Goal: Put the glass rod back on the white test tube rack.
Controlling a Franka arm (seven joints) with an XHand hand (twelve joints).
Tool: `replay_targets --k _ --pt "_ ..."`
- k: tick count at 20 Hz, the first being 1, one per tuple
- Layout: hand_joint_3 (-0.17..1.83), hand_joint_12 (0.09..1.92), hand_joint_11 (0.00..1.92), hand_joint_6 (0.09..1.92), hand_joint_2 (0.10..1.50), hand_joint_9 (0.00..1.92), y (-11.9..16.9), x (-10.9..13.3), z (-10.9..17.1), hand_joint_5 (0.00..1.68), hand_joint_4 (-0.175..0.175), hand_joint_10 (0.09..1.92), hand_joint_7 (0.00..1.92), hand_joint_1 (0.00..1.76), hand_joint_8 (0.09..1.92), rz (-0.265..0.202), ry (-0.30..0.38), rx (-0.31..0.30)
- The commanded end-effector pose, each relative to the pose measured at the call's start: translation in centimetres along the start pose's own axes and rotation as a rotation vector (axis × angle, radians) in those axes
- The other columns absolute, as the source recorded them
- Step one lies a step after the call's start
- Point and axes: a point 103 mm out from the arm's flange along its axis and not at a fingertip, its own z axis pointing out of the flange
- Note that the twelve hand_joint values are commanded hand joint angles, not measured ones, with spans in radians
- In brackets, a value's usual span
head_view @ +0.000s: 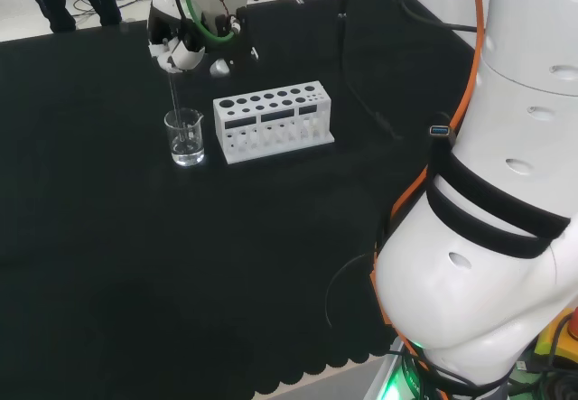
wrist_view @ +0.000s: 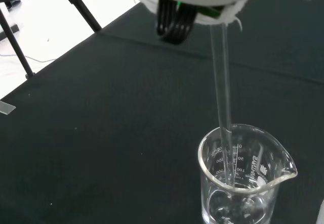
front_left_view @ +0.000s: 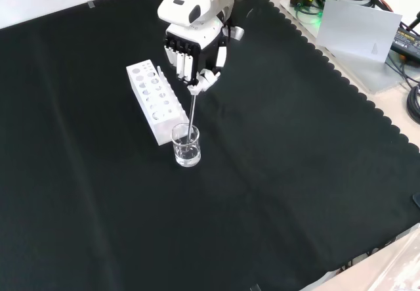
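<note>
Just off the end of the white test tube rack (front_left_view: 155, 100): hand (front_left_view: 195, 53) clenched on the top of the glass rod (front_left_view: 192, 116), hanging below the fingers, lower end inside the clear beaker (front_left_view: 186, 146) on the bench (front_left_view: 295, 173).

White arm (head_view: 506, 237), orange cable, black-and-white robot hand (front_left_view: 193, 51)

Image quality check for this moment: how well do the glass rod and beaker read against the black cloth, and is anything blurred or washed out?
Head view: the glass rod is a faint line under the hand; the beaker shows by rim highlights. Front view: the rod reads clearly; the white test tube rack is bright but not blown out. Wrist view: rod and beaker sharp, a blurred white part of the hand at the frame edge, floor beyond the cloth washed out.
</note>
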Motion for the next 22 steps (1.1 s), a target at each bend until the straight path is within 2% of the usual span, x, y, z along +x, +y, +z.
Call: replay_targets --k 1,7,15,22 --pt "0.71 0.79 1.67 0.5 0.66 1.69 0.0 0.4 -0.1 1.23 -0.175 0.7 1.23 1.32 1.05 -0.002 -0.002 -0.003" --pt "0.71 0.79 1.67 0.5 0.66 1.69 0.2 1.2 -0.7 1.23 -0.175 0.7 1.23 1.32 1.05 0.001 0.0 -0.014" --pt "0.71 0.79 1.67 0.5 0.66 1.69 0.2 1.0 -1.1 1.23 -0.175 0.7 1.23 1.32 1.05 0.009 0.004 -0.02" --pt "0.71 0.79 1.67 0.5 0.66 1.69 -0.9 0.8 -3.0 1.23 -0.175 0.71 1.23 1.32 1.05 0.017 0.0 -0.014"
